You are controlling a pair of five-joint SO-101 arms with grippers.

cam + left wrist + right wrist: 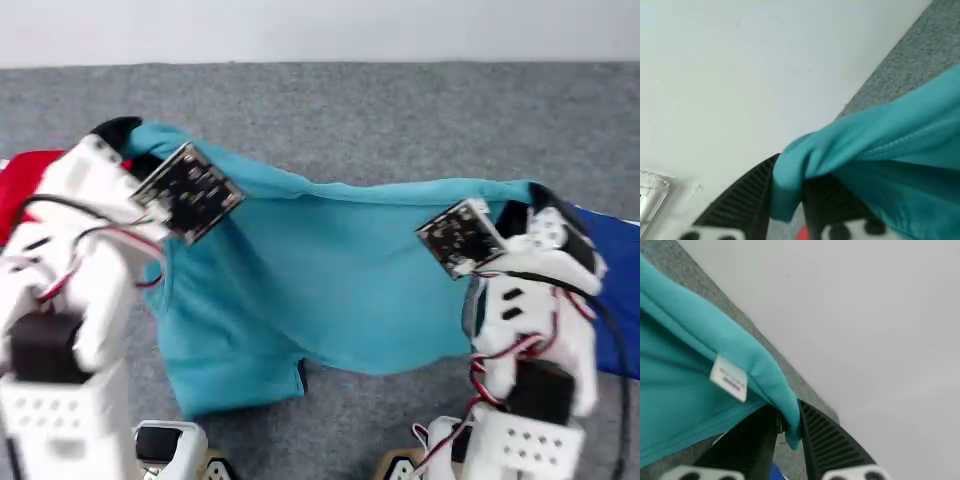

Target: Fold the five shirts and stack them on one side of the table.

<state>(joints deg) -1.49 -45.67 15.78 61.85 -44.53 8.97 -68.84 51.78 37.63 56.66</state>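
The left end effector [790,192] and right end effector [788,426] each pinch the teal fabric shirt [330,270], spread ten to three o'clock.

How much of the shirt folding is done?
Nothing looks finished for sure. In hand: the left gripper and right gripper each pinch a corner of the teal cloth shirt, holding it stretched over the grey fuzzy table, not yet folded. Left: fold it and stack it. The red fabric and dark blue fabric at the edges are too hidden to tell if folded.
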